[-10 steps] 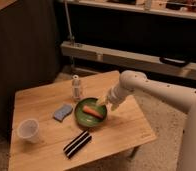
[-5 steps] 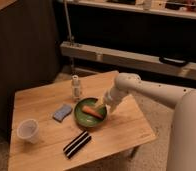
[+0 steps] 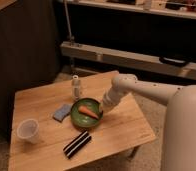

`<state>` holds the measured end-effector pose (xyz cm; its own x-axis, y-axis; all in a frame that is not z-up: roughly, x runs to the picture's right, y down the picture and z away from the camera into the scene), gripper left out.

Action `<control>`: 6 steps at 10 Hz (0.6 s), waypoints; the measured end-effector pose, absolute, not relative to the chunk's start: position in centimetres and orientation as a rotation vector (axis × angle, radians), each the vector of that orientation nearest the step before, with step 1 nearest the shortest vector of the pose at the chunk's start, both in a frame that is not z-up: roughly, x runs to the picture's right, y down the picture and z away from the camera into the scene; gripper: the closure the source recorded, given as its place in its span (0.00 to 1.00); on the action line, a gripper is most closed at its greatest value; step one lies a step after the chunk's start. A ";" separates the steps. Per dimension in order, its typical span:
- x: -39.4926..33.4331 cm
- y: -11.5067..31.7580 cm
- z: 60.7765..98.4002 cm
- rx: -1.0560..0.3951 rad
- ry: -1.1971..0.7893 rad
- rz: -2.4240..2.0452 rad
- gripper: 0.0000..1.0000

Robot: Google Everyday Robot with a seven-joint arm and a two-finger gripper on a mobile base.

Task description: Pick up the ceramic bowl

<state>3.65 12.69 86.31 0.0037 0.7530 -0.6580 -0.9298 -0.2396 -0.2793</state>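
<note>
The ceramic bowl (image 3: 83, 116) is round, shallow and green with a darker rim. It sits near the middle of the wooden table (image 3: 126, 130) and holds an orange carrot-like piece (image 3: 88, 111). My gripper (image 3: 101, 107) is at the end of the white arm that reaches in from the right. It is down at the bowl's right rim.
A translucent whitish plastic cup (image 3: 28, 131) stands at the table's front left. A blue-grey sponge (image 3: 61, 112) lies left of the bowl. A small white bottle (image 3: 77, 87) stands behind it. A black-and-white striped object (image 3: 77, 144) lies in front. A dark cabinet is behind.
The arm has moved slightly left and down, bringing the gripper closer onto the bowl's right rim. The bowl has shifted slightly left, and the other objects have not moved.
</note>
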 end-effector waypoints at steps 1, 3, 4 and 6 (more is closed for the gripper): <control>3.5 13.0 86.5 -0.849 0.297 1.605 0.62; 3.5 13.7 86.9 -0.847 0.324 1.604 0.62; 3.5 13.9 86.9 -0.850 0.335 1.603 0.62; 3.3 14.1 87.2 -0.859 0.337 1.610 0.65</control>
<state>3.34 14.14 87.18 -0.0065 0.7252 -0.6885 -0.9404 -0.2386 -0.2423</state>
